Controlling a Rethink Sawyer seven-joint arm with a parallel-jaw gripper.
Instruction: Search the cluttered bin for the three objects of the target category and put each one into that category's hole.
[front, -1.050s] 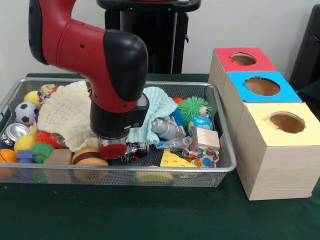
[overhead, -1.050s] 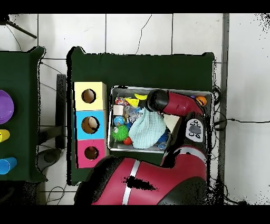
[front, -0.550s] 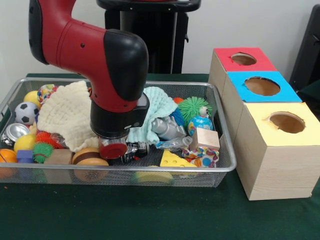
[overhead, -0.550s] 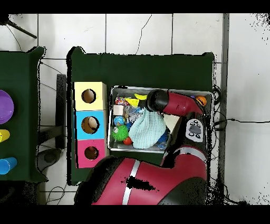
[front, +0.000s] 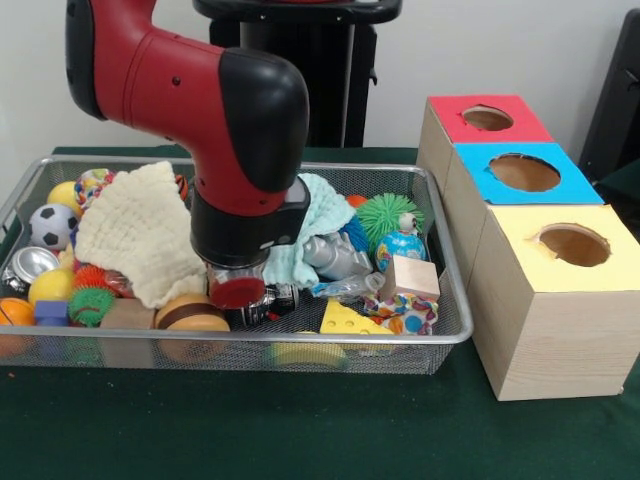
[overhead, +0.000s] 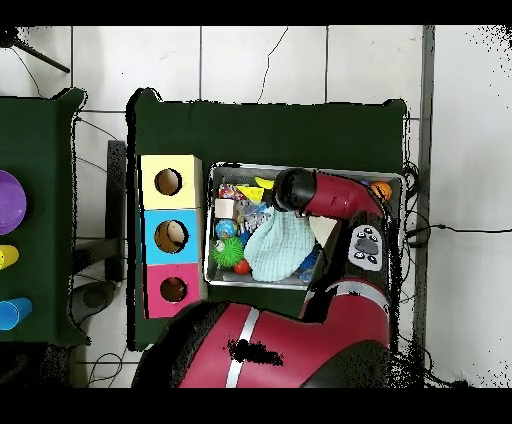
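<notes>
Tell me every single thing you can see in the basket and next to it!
wire basket: 1, silver mesh, on the green cloth
boxes: 3, wooden with red, blue and yellow holed tops, in a row beside the basket
cream cloth: 1, knitted, draped over toys
mint cloth: 1, basket middle, partly behind the arm
soccer ball: 1, black and white, basket's end far from the boxes
green spiky ball: 1, back of the basket near the boxes
wooden block: 1, pale, near the boxes
cheese wedge: 1, yellow, front edge
burger toy: 1, brown and tan, front edge
arm: 1, red and black, reaching down into the basket; its jaws are hidden
</notes>
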